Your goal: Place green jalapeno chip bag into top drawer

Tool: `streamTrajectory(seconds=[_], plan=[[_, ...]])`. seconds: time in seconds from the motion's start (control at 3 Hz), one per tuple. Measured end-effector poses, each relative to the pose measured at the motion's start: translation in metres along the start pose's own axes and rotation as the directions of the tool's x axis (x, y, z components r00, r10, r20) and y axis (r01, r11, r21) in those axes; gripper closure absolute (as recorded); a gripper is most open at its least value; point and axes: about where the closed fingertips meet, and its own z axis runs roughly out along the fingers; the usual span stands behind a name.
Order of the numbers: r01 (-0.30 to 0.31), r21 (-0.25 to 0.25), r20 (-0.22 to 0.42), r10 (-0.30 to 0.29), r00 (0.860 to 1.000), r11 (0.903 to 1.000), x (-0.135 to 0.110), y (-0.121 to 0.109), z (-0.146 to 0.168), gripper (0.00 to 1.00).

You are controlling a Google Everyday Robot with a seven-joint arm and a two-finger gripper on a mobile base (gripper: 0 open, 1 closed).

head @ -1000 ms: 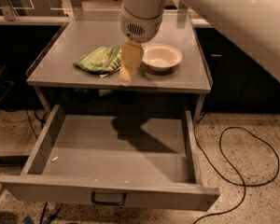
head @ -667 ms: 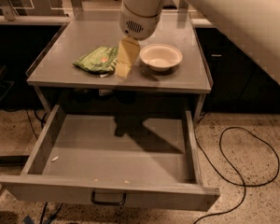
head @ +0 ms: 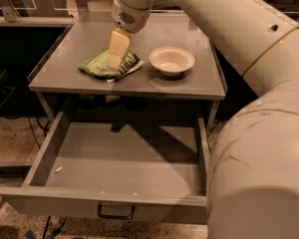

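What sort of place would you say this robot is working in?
Likely a lab or office test area: a grey metal table with its top drawer open, a speckled floor, and the gripper over the green jalapeno chip bag on that table.

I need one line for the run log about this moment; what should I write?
gripper: over green jalapeno chip bag, grasp unclear | bag: on tabletop, beside cream bowl | top drawer: open, bag not inside

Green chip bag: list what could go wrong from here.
Whether the tool has a grasp on the green jalapeno chip bag is unclear; crinkled foil could slip from a grasp. The bowl sits close beside it; a sideways swing might knock it. The top drawer is open below; an early release could miss it.
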Motion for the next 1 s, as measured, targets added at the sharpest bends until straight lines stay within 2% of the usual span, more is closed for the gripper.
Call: streamTrajectory(seconds=[0.33, 1.0], plan=[[-0.016, -0.013, -0.016, 0.016, 1.000, 0.9998, -0.007, -0.003, 0.014, 0.00], [-0.034, -0.026, -0.082, 0.032, 0.996, 0.9991, -0.034, -0.029, 0.054, 0.00]])
